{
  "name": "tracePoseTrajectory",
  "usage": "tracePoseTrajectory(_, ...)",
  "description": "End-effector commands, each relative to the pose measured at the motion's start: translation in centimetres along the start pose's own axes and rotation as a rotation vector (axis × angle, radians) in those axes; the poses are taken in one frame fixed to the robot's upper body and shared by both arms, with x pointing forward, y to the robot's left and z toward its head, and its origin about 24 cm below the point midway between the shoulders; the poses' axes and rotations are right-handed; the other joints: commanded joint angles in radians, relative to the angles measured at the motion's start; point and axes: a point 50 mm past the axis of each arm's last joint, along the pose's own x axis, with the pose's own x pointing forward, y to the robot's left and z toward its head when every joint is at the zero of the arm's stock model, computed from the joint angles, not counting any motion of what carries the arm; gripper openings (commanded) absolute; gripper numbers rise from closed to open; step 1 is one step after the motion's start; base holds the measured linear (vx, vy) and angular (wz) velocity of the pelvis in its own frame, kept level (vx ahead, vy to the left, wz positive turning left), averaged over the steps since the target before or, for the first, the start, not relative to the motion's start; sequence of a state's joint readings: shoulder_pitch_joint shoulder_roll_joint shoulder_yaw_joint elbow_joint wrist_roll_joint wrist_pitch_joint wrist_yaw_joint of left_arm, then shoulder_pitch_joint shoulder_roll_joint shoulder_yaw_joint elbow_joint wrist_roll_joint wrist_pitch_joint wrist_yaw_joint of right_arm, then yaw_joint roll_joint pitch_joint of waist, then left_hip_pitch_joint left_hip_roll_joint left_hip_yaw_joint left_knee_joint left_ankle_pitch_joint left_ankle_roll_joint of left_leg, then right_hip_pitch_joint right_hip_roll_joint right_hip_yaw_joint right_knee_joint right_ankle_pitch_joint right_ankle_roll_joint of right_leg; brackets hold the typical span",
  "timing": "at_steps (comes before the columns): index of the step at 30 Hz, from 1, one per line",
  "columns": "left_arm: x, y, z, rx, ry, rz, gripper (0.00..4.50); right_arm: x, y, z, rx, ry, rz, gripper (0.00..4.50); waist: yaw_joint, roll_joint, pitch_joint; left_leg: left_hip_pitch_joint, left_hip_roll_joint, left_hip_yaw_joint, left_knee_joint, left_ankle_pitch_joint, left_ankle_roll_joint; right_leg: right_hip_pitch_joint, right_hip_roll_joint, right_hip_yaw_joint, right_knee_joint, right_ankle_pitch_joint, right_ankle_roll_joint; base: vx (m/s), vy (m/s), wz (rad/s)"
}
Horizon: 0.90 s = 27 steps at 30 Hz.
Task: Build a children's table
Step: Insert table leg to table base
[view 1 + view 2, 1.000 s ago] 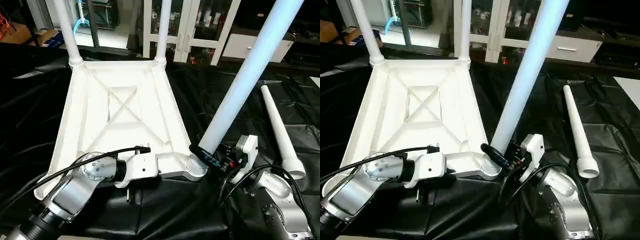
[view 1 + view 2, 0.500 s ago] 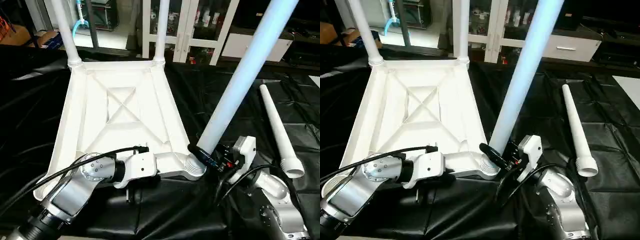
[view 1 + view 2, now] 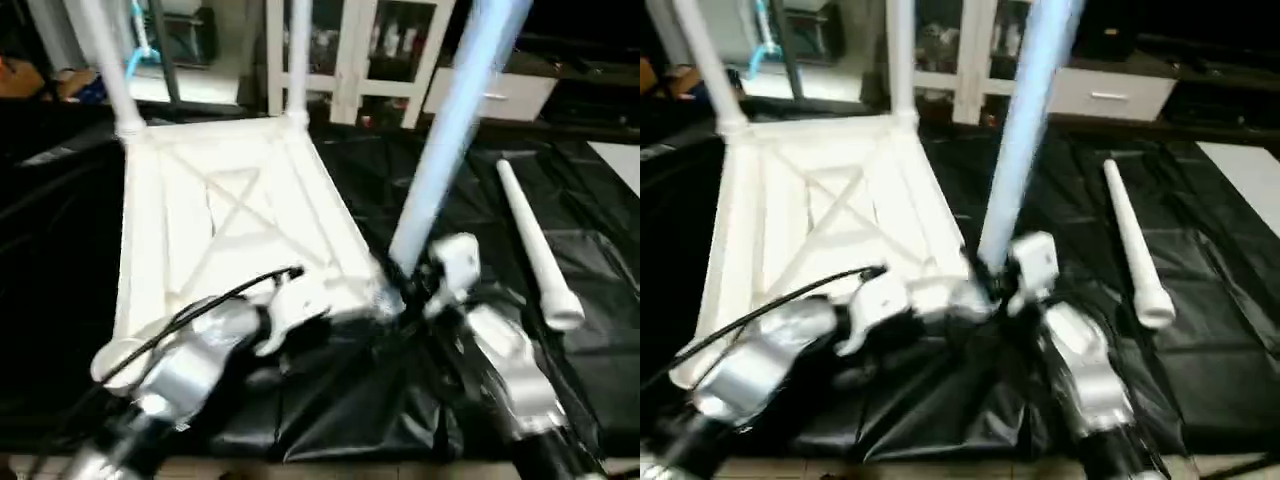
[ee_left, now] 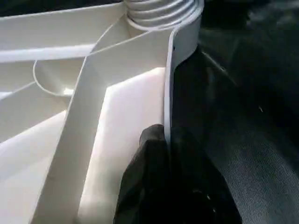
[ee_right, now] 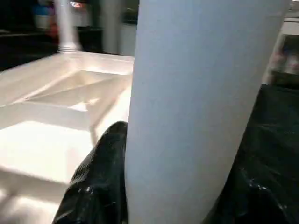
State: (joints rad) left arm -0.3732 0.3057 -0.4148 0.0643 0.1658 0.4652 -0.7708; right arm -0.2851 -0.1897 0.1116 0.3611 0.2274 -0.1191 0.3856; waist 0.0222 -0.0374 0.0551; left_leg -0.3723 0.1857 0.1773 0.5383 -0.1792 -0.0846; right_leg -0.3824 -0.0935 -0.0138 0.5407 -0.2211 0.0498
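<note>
black sheet (image 3: 600, 290), cabinet (image 3: 350, 50) bkgd

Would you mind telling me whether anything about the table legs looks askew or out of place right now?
Yes. The leg at the near right corner socket leans to the right, while the two far legs stand upright. The right tool grips its base. A fourth leg lies loose on the black sheet.

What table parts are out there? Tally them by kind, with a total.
Upside-down table top: 1
Legs standing in sockets: 3, far left, far right, and near right in the right gripper
Loose leg lying on the black sheet: 1
Total: 5
</note>
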Motion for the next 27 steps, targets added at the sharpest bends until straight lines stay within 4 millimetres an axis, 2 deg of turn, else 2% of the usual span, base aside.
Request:
tracePoseTrajectory(1, 0.7, 1.4, 1.5, -0.059, -0.047, 0.153, 0.0, -1.8, -1.3, -5.1, -0.012, 0.285, -0.16, 1.89, -0.018, 0.0, -0.014, 0.024, 0.032, -0.031, -0.088, -0.62, -0.045, -0.021, -0.025, 0.002, -0.084, -0.536, -0.072, -0.053, 0.05, -0.06)
tracePoseTrajectory(4, 1.4, 1.9, 2.6, -0.106, -0.066, 0.194, 0.0, -0.9, -1.2, -5.1, -0.017, 0.299, -0.203, 1.89, -0.022, -0.003, -0.011, 0.032, 0.029, -0.032, -0.082, -0.642, -0.031, -0.027, -0.03, -0.001, -0.096, -0.575, -0.071, -0.035, 0.029, -0.02)
tracePoseTrajectory(6, 2.0, 2.3, 3.7, -0.151, -0.086, 0.237, 0.0, 0.0, -1.3, -5.2, -0.016, 0.313, -0.261, 1.89, -0.027, -0.003, -0.012, 0.027, 0.028, -0.035, -0.084, -0.636, -0.024, -0.018, -0.032, -0.006, -0.095, -0.564, -0.074, 0.0, 0.0, 0.0)
tracePoseTrajectory(7, 2.4, 2.6, 4.5, -0.191, -0.105, 0.28, 0.0, 0.6, -1.4, -5.3, -0.006, 0.32, -0.312, 1.89, -0.033, 0.009, -0.01, 0.025, 0.027, -0.036, -0.09, -0.653, -0.03, -0.016, -0.028, -0.013, -0.095, -0.542, -0.078, 0.0, 0.0, 0.0)
tracePoseTrajectory(8, 2.6, 2.8, 4.9, -0.218, -0.113, 0.303, 0.0, 0.9, -1.4, -5.3, 0.001, 0.323, -0.348, 1.89, -0.035, 0.004, -0.013, 0.025, 0.026, -0.038, -0.088, -0.66, -0.026, -0.008, -0.028, -0.023, -0.094, -0.526, -0.078, 0.0, 0.0, 0.0)
tracePoseTrajectory(11, 3.1, 3.1, 5.8, -0.292, -0.134, 0.375, 0.0, 1.7, -1.6, -5.1, 0.006, 0.315, -0.446, 1.88, -0.032, 0.003, -0.02, 0.016, 0.025, -0.03, -0.08, -0.567, 0.0, -0.008, -0.043, -0.012, -0.091, -0.467, -0.103, 0.0, 0.0, 0.0)
tracePoseTrajectory(12, 3.1, 3.1, 5.8, -0.292, -0.134, 0.375, 0.0, 1.7, -1.6, -5.1, 0.006, 0.315, -0.446, 1.88, -0.031, 0.0, -0.02, 0.008, 0.025, -0.026, -0.079, -0.528, 0.014, -0.006, -0.043, -0.009, -0.089, -0.441, -0.11, 0.0, 0.0, 0.0)
tracePoseTrajectory(15, 3.2, 3.4, 5.9, -0.325, -0.14, 0.416, 0.0, 2.4, -1.3, -4.9, 0.013, 0.305, -0.473, 1.87, -0.026, -0.004, -0.022, 0.004, 0.024, -0.018, -0.076, -0.467, 0.036, -0.007, -0.043, -0.004, -0.083, -0.401, -0.123, 0.0, 0.0, 0.0)
tracePoseTrajectory(16, 3.1, 3.4, 5.8, -0.323, -0.138, 0.417, 0.0, 2.5, -1.2, -4.9, 0.013, 0.301, -0.468, 1.86, -0.025, -0.007, -0.024, -0.003, 0.024, -0.016, -0.075, -0.428, 0.046, 0.0, -0.043, -0.003, -0.078, -0.372, -0.125, 0.0, 0.0, 0.0)
tracePoseTrajectory(17, 3.0, 3.5, 5.6, -0.323, -0.135, 0.416, 0.0, 2.6, -1.1, -4.8, 0.018, 0.292, -0.459, 1.86, -0.02, -0.007, -0.026, -0.006, 0.025, -0.012, -0.073, -0.383, 0.057, 0.0, -0.042, 0.001, -0.072, -0.326, -0.128, 0.0, 0.0, 0.0)
tracePoseTrajectory(18, 3.0, 3.5, 5.5, -0.324, -0.132, 0.418, 0.0, 2.7, -1.1, -4.7, 0.024, 0.286, -0.454, 1.86, -0.017, -0.006, -0.027, -0.003, 0.027, -0.009, -0.071, -0.368, 0.062, -0.002, -0.041, 0.003, -0.07, -0.302, -0.132, 0.0, 0.0, 0.0)
tracePoseTrajectory(19, 2.9, 3.6, 5.3, -0.326, -0.129, 0.421, 0.0, 2.8, -1.0, -4.7, 0.036, 0.276, -0.445, 1.86, -0.016, -0.003, -0.024, 0.0, 0.028, -0.005, -0.072, -0.377, 0.063, -0.008, -0.038, 0.004, -0.069, -0.285, -0.143, 0.0, 0.0, 0.0)
tracePoseTrajectory(21, 2.7, 3.8, 5.0, -0.329, -0.124, 0.429, 0.0, 3.1, -0.6, -4.5, 0.08, 0.246, -0.414, 1.86, -0.02, -0.007, -0.017, 0.003, 0.025, -0.007, -0.073, -0.471, 0.048, -0.016, -0.035, 0.0, -0.076, -0.397, -0.116, 0.0, 0.0, 0.0)
tracePoseTrajectory(22, 2.6, 4.0, 4.8, -0.327, -0.122, 0.437, 0.0, 3.4, -0.2, -4.1, 0.106, 0.207, -0.365, 1.86, -0.022, -0.007, -0.019, 0.009, 0.024, -0.011, -0.071, -0.506, 0.038, -0.019, -0.037, -0.001, -0.081, -0.457, -0.095, 0.0, 0.0, 0.0)
tracePoseTrajectory(24, 2.4, 4.1, 4.7, -0.319, -0.123, 0.442, 0.0, 3.6, 0.1, -3.5, 0.106, 0.159, -0.316, 1.86, -0.022, -0.005, -0.022, 0.005, 0.024, -0.015, -0.073, -0.503, 0.035, -0.016, -0.036, -0.002, -0.08, -0.45, -0.084, 0.0, 0.0, 0.0)
tracePoseTrajectory(25, 2.3, 4.2, 4.6, -0.317, -0.124, 0.443, 0.0, 3.7, 0.2, -3.2, 0.101, 0.134, -0.294, 1.86, -0.02, -0.003, -0.022, 0.01, 0.026, -0.012, -0.073, -0.508, 0.034, -0.022, -0.033, -0.001, -0.081, -0.433, -0.088, 0.0, 0.0, 0.0)
tracePoseTrajectory(27, 2.3, 4.3, 4.5, -0.313, -0.123, 0.445, 0.0, 3.7, 0.5, -2.8, 0.115, 0.094, -0.25, 1.86, -0.019, -0.005, -0.023, 0.009, 0.027, -0.01, -0.071, -0.496, 0.041, -0.021, -0.033, 0.001, -0.078, -0.397, -0.099, 0.0, 0.0, 0.0)
